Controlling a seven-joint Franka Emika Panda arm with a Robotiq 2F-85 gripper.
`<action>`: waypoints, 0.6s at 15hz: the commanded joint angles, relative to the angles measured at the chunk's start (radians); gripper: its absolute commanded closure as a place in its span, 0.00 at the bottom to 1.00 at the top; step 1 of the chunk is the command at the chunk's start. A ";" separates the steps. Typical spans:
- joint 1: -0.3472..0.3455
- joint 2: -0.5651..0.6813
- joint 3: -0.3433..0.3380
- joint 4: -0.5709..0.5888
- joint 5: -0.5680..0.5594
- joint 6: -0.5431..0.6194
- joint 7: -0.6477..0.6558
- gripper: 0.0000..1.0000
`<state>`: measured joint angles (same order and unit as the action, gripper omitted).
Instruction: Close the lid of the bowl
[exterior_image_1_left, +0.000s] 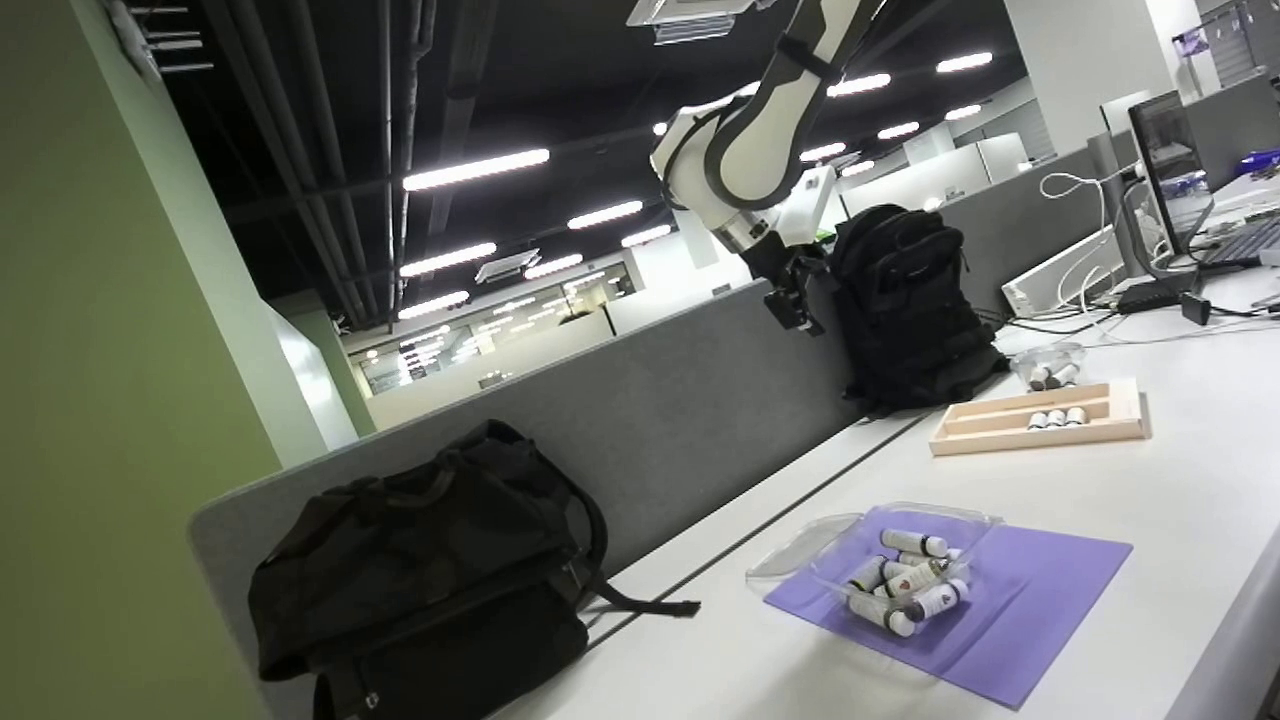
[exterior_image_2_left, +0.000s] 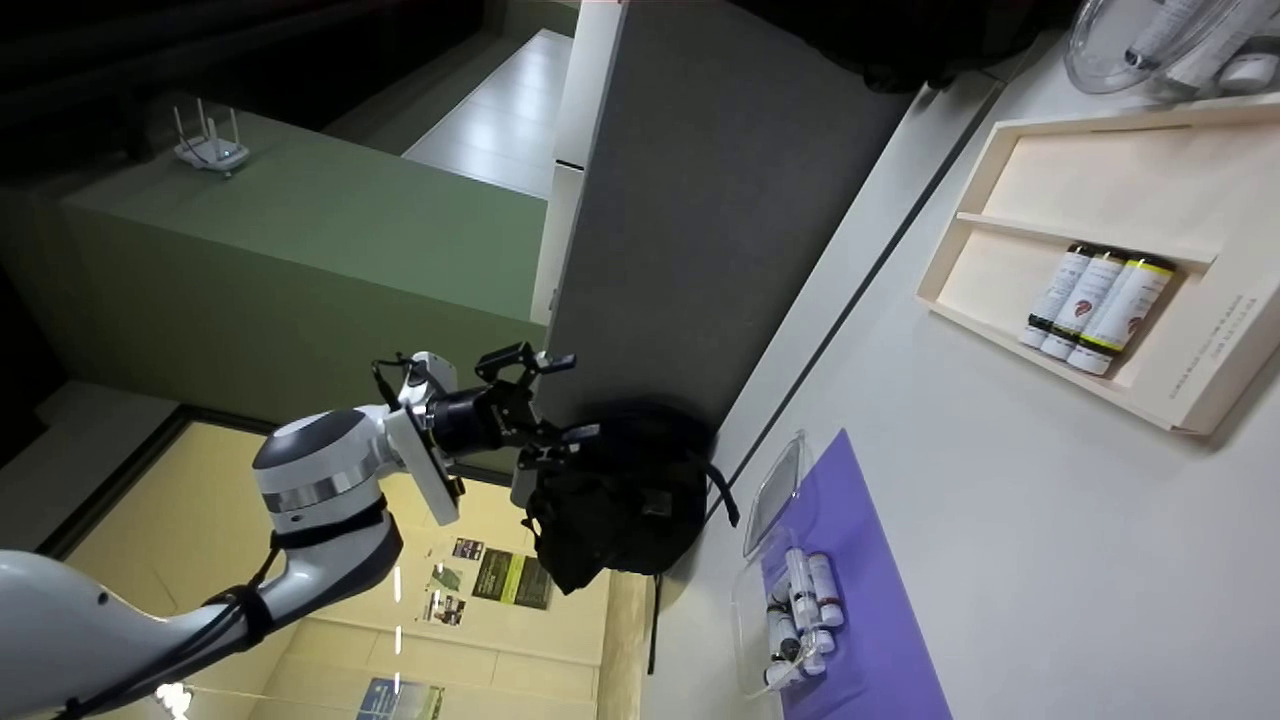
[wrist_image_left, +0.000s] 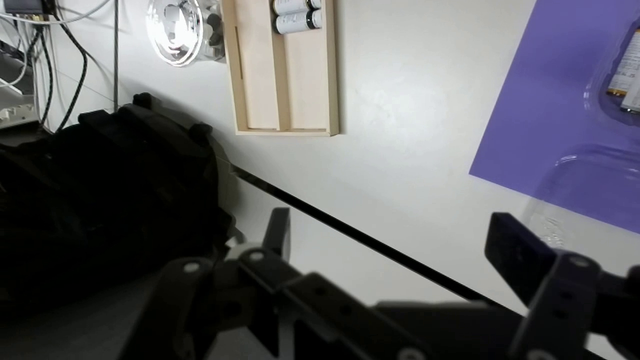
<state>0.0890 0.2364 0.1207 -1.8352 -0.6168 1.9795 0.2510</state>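
The bowl is a clear plastic container (exterior_image_1_left: 978, 540) holding several small white bottles on a purple mat. It shows in both exterior views (exterior_image_2_left: 750, 632) and partly at the right edge of the wrist view (wrist_image_left: 594, 102). Its thin clear lid (exterior_image_1_left: 808, 548) lies folded open beside it, partly over the bare table, on the side towards the divider; it also shows in an exterior view (exterior_image_2_left: 775, 495) and the wrist view (wrist_image_left: 552, 227). My gripper (wrist_image_left: 392, 222) is open and empty. It hangs high above the table in both exterior views (exterior_image_1_left: 800, 312) (exterior_image_2_left: 570, 400), well apart from bowl and lid.
A wooden tray (exterior_image_1_left: 1125, 405) with a few bottles stands farther along the table. A round clear container (wrist_image_left: 175, 32) of bottles is beside it. Black backpacks (exterior_image_1_left: 420, 570) (exterior_image_1_left: 905, 300) lean on the grey divider (exterior_image_1_left: 700, 390). A monitor (exterior_image_1_left: 1170, 170) and cables stand at the far end.
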 joint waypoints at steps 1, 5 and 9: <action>0.025 -0.001 -0.026 0.002 0.007 -0.001 -0.004 0.00; 0.025 -0.001 -0.026 0.000 0.007 -0.001 -0.004 0.00; 0.049 0.067 -0.038 0.118 0.017 -0.110 0.028 0.00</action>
<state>0.1022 0.2443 0.1069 -1.8269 -0.6171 1.9702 0.2509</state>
